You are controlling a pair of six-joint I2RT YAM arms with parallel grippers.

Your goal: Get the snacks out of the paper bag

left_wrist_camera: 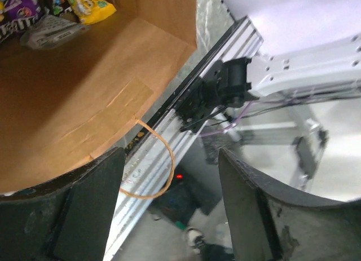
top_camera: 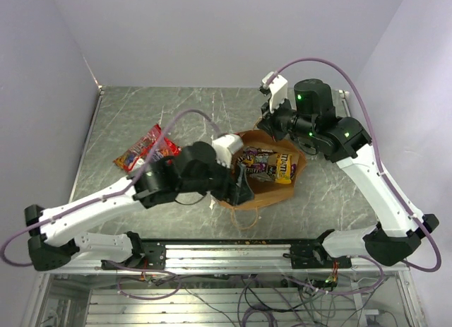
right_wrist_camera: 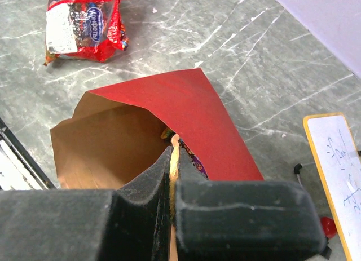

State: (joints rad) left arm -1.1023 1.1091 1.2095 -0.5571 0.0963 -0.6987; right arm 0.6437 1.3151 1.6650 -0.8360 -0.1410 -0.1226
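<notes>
At the middle of the table (top_camera: 141, 108) you have the bag (top_camera: 279, 193) standing mouth-up, with purple and yellow snacks (top_camera: 272, 166) lying inside it. Your right gripper (right_wrist_camera: 172, 176) is pinched tight on the bag's far handle. Your left gripper (left_wrist_camera: 169, 159) sits at the near rim, jaws spread wide, nothing between them. Left of the bag, a red chip bag (top_camera: 145, 152) lies on the table, apart from it.

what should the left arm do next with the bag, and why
Probably ease the open, empty left gripper down into the paper bag toward the yellow packet. The right gripper pinches the bag's handle, holding its mouth open, and several packets lie inside; only the red chip bag is out on the table.
</notes>
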